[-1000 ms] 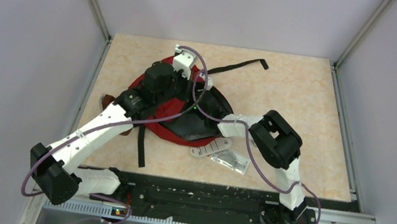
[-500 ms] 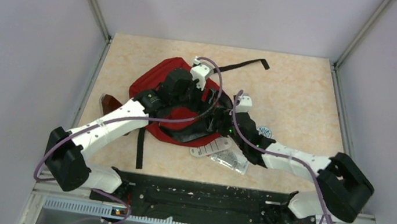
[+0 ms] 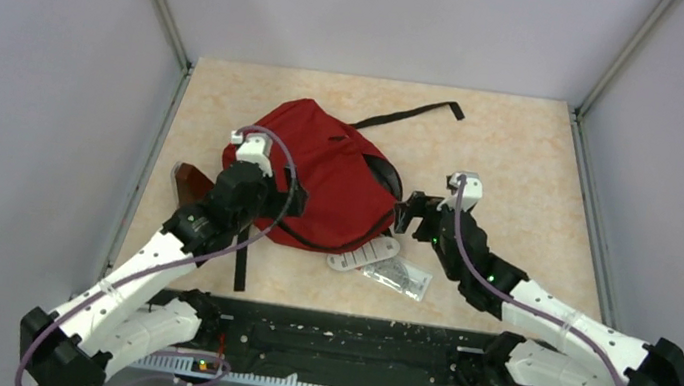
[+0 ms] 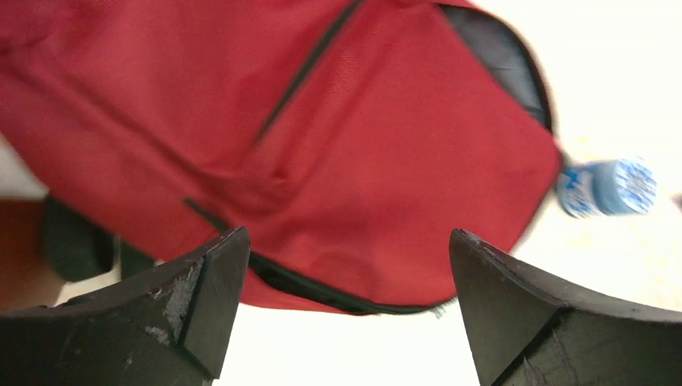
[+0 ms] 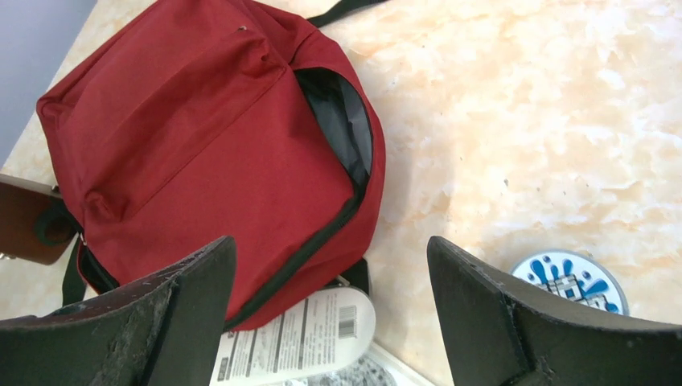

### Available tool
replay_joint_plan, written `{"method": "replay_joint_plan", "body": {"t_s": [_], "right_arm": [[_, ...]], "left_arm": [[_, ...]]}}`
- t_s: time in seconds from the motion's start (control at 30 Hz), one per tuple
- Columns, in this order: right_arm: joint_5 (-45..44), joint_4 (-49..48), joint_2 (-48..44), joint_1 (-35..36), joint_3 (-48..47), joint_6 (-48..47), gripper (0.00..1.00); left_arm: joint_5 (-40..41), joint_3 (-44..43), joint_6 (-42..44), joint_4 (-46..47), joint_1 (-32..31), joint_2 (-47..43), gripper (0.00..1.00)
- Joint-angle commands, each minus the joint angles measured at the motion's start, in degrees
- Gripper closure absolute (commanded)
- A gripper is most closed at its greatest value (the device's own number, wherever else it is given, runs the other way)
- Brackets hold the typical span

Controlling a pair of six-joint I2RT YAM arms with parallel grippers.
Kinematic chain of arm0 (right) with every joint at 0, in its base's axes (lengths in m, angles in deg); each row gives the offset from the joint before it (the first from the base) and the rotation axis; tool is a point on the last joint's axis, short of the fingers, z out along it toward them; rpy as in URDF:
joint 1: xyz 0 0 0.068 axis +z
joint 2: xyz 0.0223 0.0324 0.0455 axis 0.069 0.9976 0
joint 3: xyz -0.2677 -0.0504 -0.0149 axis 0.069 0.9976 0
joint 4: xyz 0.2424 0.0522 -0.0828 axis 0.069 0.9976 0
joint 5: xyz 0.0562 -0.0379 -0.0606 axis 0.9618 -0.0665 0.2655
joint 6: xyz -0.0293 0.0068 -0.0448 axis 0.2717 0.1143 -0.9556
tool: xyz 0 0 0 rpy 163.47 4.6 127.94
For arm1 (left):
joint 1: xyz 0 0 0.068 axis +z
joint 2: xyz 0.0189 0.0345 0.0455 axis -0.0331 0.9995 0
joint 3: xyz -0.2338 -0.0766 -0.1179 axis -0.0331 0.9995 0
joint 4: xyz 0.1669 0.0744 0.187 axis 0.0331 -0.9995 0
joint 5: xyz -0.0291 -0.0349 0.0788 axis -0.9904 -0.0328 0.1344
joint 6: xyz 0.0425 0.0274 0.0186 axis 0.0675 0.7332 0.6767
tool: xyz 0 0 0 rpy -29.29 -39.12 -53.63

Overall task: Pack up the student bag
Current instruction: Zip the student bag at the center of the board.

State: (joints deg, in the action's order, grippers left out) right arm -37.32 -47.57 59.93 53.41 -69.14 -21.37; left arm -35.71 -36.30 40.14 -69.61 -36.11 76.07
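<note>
Here, student bag [image 3: 325, 176], marbled tabletop [image 3: 525, 158], lilac walls [image 3: 393, 18]

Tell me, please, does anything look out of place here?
The student bag lies flat with its opening gaping, yet a white labelled pack and a clear packet lie outside at its near edge.
</note>
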Motion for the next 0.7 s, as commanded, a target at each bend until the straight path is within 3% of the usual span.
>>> {"method": "replay_joint_plan", "body": {"t_s": [0.0, 0.13, 0.27, 0.67], "right_arm": [[-0.5, 0.9, -2.9, -0.5, 0.8, -1.0, 0.14], [0.4, 1.4, -2.1, -0.5, 0.6, -0.4, 0.15], [2.0, 1.0, -0.9, -0.5, 0.6, 0.7, 0.16], [3.8, 1.0, -0.1, -0.5, 0.9, 2.0, 0.17]], "left_arm": [[-0.1, 4.6, -4.3, -0.8, 8.0, -0.9, 0.03], [1.8, 6.7, -4.0, 0.4, 9.9, 0.1, 0.20], [2.8, 7.6, -3.4, 2.1, 11.7, 3.3, 0.30], [0.0, 9.1, -2.3, 9.9, 16.8, 10.3, 0.47]]}}
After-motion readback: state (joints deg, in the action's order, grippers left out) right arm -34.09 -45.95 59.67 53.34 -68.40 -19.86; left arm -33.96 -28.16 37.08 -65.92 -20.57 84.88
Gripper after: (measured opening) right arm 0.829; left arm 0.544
